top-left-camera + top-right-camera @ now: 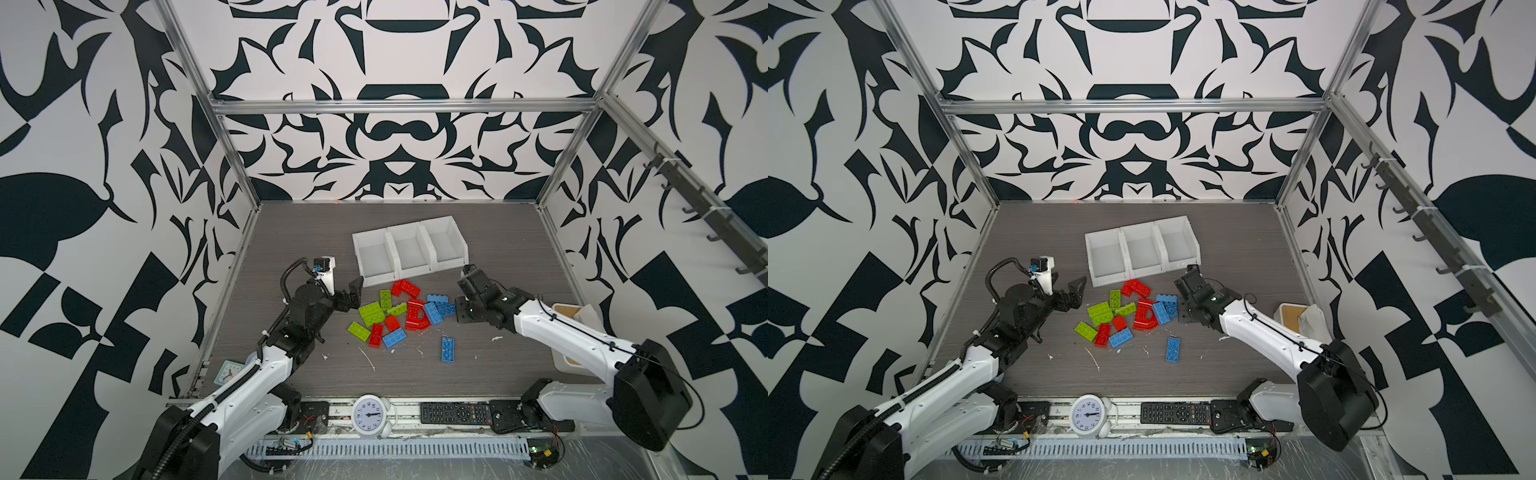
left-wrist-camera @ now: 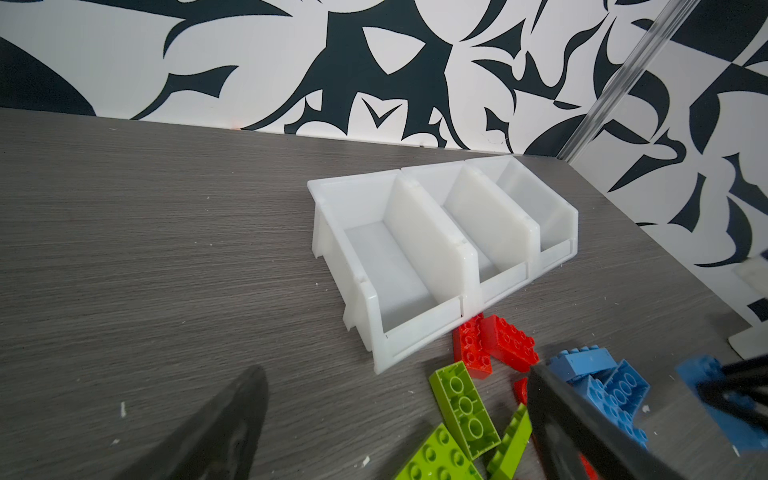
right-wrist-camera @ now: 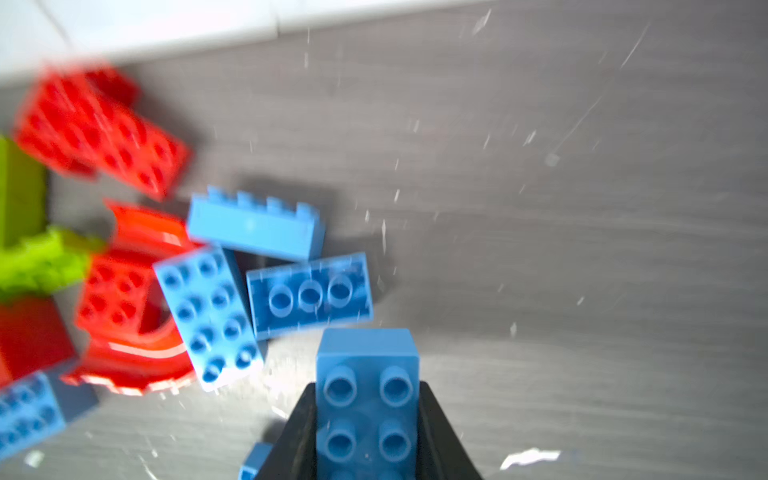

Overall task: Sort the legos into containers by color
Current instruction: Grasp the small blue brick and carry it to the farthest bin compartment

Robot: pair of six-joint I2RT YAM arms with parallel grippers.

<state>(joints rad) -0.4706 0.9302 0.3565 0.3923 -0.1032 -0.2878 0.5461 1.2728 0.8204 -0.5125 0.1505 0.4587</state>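
Blue brick [image 3: 367, 357] inside right pincer [image 3: 368, 392]

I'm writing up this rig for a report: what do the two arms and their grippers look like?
Both arms have white link shells between black joint housings. The left arm carries a ribbed black conduit looping near its wrist; the right arm has a thin black cable tied along its white link. The left gripper and right gripper have black, tapered wedge-shaped fingers.

Glossy plastic legos [image 1: 417, 316] lie on a matt wood-grain table [image 1: 299, 232]; the containers [image 1: 405, 230] seem smooth, milky plastic.
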